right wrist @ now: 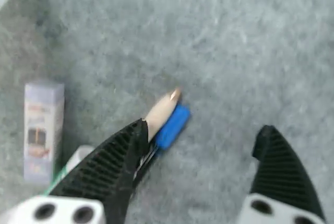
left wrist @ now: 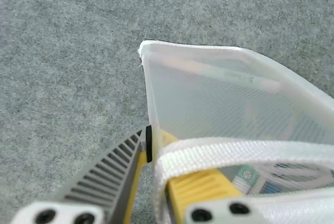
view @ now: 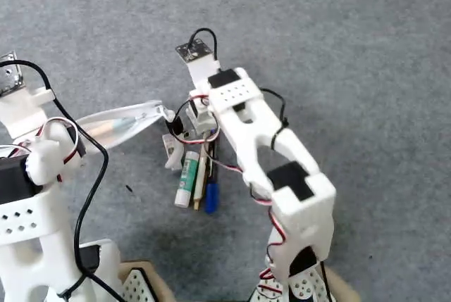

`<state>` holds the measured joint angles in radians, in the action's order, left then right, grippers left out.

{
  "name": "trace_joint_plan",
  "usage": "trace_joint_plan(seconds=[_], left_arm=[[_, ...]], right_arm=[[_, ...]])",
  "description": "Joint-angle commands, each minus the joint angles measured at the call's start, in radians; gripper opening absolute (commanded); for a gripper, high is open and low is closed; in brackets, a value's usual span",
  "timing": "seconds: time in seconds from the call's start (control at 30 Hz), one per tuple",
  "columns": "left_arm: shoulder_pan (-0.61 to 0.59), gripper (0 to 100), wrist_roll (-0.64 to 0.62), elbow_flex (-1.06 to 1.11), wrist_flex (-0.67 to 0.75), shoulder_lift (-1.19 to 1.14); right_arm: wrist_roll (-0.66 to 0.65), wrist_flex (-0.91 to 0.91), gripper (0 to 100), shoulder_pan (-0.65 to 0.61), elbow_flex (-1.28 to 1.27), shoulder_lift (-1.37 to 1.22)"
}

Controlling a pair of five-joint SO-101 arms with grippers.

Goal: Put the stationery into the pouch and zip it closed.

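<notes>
On the grey felt table (view: 366, 70), the left gripper (left wrist: 154, 148) clamps one end of the translucent white zip pouch (view: 120, 124), probably to steady it for loading. The right gripper (right wrist: 203, 128) hangs wide-jawed over the wooden pencil (right wrist: 163, 108) and a short blue piece (right wrist: 171, 125), apparently lined up for a pick.

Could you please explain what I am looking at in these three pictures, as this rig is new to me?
These are two white robot arms at a grey felt-covered table. One picture looks down from overhead; the other two come from cameras on the arms' wrists. The left gripper is shut on the edge of a translucent white zip pouch. The right gripper hangs open over loose stationery: a green-and-white glue stick, a wooden pencil, a blue-tipped pen and a small pale box.
</notes>
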<state>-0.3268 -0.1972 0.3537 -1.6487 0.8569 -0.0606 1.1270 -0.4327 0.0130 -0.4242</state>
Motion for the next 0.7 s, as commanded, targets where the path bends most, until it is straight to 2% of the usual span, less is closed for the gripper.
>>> trace_joint_plan(seconds=[0.0, 0.23, 0.47, 0.67], left_arm=[[-0.008, 3, -0.008, -0.044, -0.002, -0.006], [-0.008, 3, -0.008, -0.044, -0.002, -0.008], [-0.008, 3, -0.008, -0.044, 0.002, -0.008], [-0.008, 3, -0.008, -0.044, 0.0, -0.008]], right_arm=[[0.038, 0.008, 29.2, -0.026, 0.125, -0.05], [0.199, 0.017, 29.3, -0.035, 0.199, -0.163], [0.399, 0.081, 29.2, -0.08, 0.213, -0.173], [0.446, 0.152, 29.2, -0.077, 0.255, -0.179]])
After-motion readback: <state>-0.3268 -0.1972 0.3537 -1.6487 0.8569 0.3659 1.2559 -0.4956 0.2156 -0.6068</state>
